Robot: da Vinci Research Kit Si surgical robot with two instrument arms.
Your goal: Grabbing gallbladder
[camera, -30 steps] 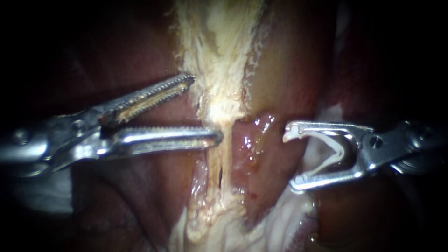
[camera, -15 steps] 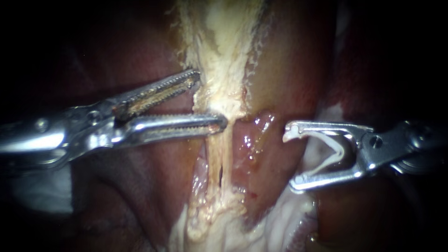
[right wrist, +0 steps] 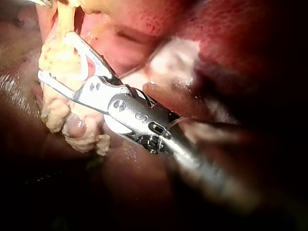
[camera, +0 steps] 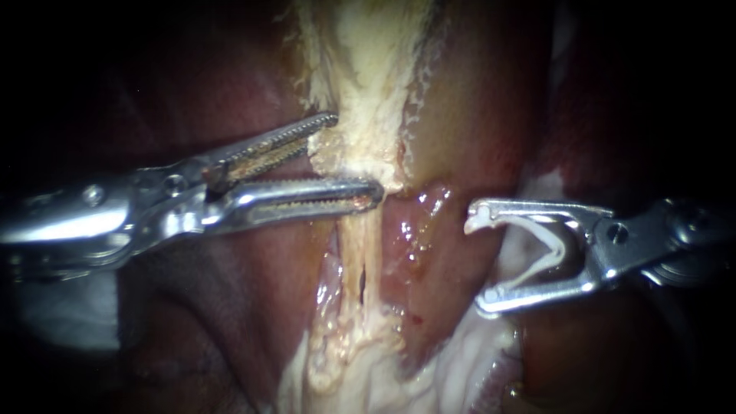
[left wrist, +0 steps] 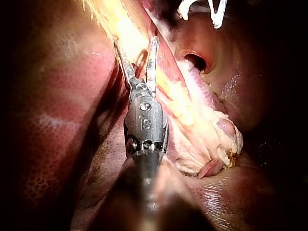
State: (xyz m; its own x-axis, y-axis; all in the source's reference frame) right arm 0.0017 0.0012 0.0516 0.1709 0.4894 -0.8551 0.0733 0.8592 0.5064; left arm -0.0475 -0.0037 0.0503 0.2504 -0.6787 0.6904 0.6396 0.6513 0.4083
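Your left instrument [camera: 356, 153] has pushed in and up over the last second. Its toothed jaws are still apart but now bracket the edge of the pale, frayed gallbladder [camera: 360, 84] running down centre view, lower jaw across it and upper tip just touching, no clamp yet. Your right instrument [camera: 477, 262] hasn't moved: off to the side, jaws wide with a white clip [camera: 553, 253] seated between them; closing the left jaws should take the bite.
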